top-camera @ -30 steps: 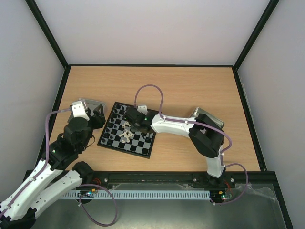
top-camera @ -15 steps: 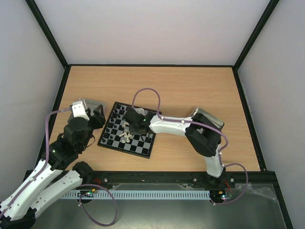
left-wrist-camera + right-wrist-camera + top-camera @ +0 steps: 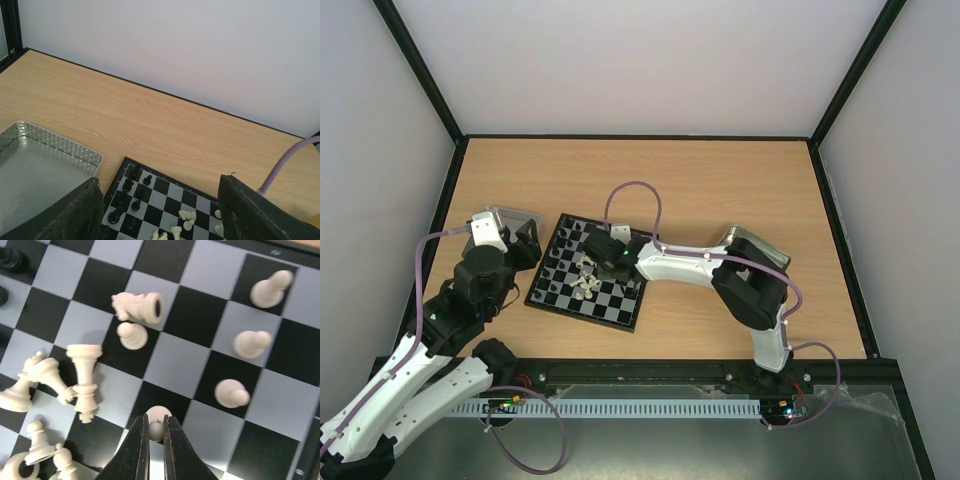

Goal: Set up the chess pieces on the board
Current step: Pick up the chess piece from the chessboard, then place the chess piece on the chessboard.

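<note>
Seen from above, a light wooden counter [image 3: 720,180] fills most of the frame, edged by a black strip with pale walls beyond. The board [image 3: 610,308], black and grey chequers inside a black rim, sits left of centre and is turned at an angle, its lower corner near the counter's near edge. A wide band of plain wood lies between the board and the far edge, and another stretch lies to its right.

The right end effector [image 3: 588,263] reaches in from the right over the middle of the board. In the right wrist view its two black fingers are pinched tight on a cream pawn [image 3: 159,413] at the bottom middle of the frame. At lower left, several cream pieces [image 3: 82,385] lie toppled in a heap, touching one another. A cream knight [image 3: 137,307] lies on its side at upper middle. Three more cream pieces sit apart from one another on the right.

The left end effector [image 3: 520,245] hangs at the board's left edge, its fingers spread wide apart. In the left wrist view, black pieces [image 3: 131,187] stand in two short rows at the board's far left corner. A silver tin [image 3: 55,142] lies just beside that rim. A second tin [image 3: 760,245] shows at right in the top view, partly hidden by the right arm.
</note>
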